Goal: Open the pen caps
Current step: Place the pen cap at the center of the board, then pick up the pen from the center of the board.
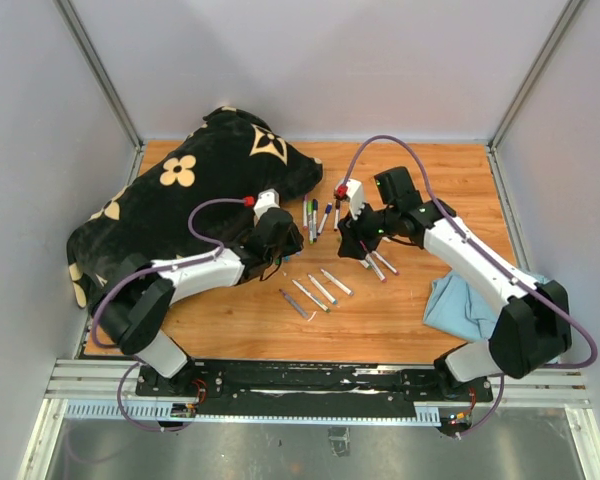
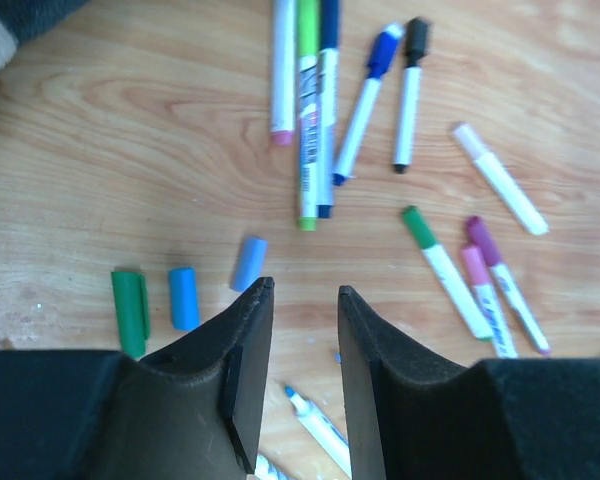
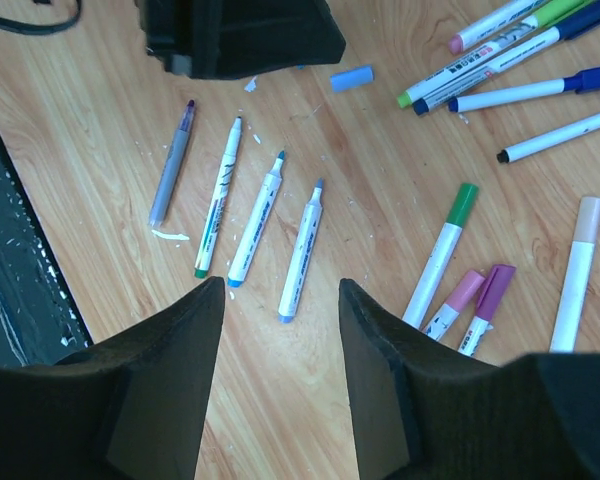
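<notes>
Blue cloth (image 1: pixel 463 305) at near right of table (image 1: pixel 380 330). Four uncapped markers (image 3: pixel 257 218) lie in a row on the wood. Left gripper (image 2: pixel 305 292): jaws narrowly parted, empty. Right gripper (image 3: pixel 280 285): jaws wider, empty. Three loose pen caps (image 2: pixel 183 297) (green, two blue) lie just left of the left fingers. Beyond: capped markers (image 2: pixel 445 272), green/pink/purple side by side, blue and black farther. Black flowered cushion (image 1: pixel 200 190) far left.

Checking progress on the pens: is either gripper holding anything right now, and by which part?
Nothing is held. The left gripper is open with nothing in its gap, and the right gripper is likewise open and empty.
</notes>
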Tool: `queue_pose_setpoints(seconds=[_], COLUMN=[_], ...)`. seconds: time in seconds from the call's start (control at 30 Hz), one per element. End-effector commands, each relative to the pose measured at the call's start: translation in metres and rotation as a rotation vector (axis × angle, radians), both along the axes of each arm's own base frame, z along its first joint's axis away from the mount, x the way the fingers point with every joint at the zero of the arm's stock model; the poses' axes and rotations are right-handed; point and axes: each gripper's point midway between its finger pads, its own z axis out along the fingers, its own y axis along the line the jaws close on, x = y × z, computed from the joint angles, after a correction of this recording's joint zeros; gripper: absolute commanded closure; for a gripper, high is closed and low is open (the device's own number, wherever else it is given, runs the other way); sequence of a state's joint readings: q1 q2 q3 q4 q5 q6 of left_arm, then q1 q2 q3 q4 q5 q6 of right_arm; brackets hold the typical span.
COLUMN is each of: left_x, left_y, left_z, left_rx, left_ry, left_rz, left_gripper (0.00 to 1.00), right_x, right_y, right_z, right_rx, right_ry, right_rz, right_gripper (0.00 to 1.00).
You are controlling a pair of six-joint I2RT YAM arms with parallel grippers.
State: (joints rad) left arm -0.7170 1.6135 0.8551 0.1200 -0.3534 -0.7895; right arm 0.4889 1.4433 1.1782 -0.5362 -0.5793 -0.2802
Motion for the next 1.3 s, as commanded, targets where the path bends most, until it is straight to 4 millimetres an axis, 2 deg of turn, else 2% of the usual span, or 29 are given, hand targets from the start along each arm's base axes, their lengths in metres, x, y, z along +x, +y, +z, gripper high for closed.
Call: queue_pose_setpoints(seconds=[0.0, 0.23, 0.37, 0.53, 0.67, 0.8, 0.97, 1.03, 1.13, 1.27], left_x=[-0.009, -0.049, -0.072, -0.086, -0.096, -0.107, -0.124, -0.131, -0.138, -0.144], left_y=[-0.002, 0.008, 0.023, 0.041, 0.043, 0.037, 0.029, 0.028, 0.028, 0.029], left_z=[0.047, 0.081, 0.093, 0.104, 0.108, 0.109, 0.112, 0.117, 0.121, 0.122], left_rx=[-0.058, -0.139, -0.201, -0.216, -0.231, -0.263, -0.309, -0.335, -0.369, -0.398], left_ry=[-0.125, -0.301, -0.403, -0.494, -0.530, -0.548, -0.581, -0.612, -0.647, -0.660], left_rz=[-0.067, -0.230, -0.257, -0.252, -0.284, -0.349, -0.446, -0.471, -0.491, -0.505], left_gripper=[0.63, 0.63, 0.40, 0.19, 0.10, 0.07, 0.06, 0.05, 0.02, 0.01], right_x=[-0.011, -0.016, -0.017, -0.017, -0.017, -0.016, -0.017, -0.014, -0.006, 0.002], right_y=[-0.008, -0.022, -0.030, -0.038, -0.044, -0.049, -0.050, -0.051, -0.054, -0.056], right_z=[0.016, 0.044, 0.056, 0.066, 0.073, 0.083, 0.087, 0.086, 0.082, 0.071], right_rx=[0.055, 0.143, 0.177, 0.203, 0.203, 0.194, 0.200, 0.184, 0.153, 0.129], right_ry=[-0.040, -0.106, -0.142, -0.184, -0.223, -0.295, -0.331, -0.331, -0.316, -0.295], right_rz=[0.061, 0.072, 0.067, 0.055, 0.045, 0.033, 0.042, 0.041, 0.012, -0.010], right_gripper=[0.48, 0.47, 0.47, 0.46, 0.44, 0.41, 0.29, 0.20, 0.01, 0.02])
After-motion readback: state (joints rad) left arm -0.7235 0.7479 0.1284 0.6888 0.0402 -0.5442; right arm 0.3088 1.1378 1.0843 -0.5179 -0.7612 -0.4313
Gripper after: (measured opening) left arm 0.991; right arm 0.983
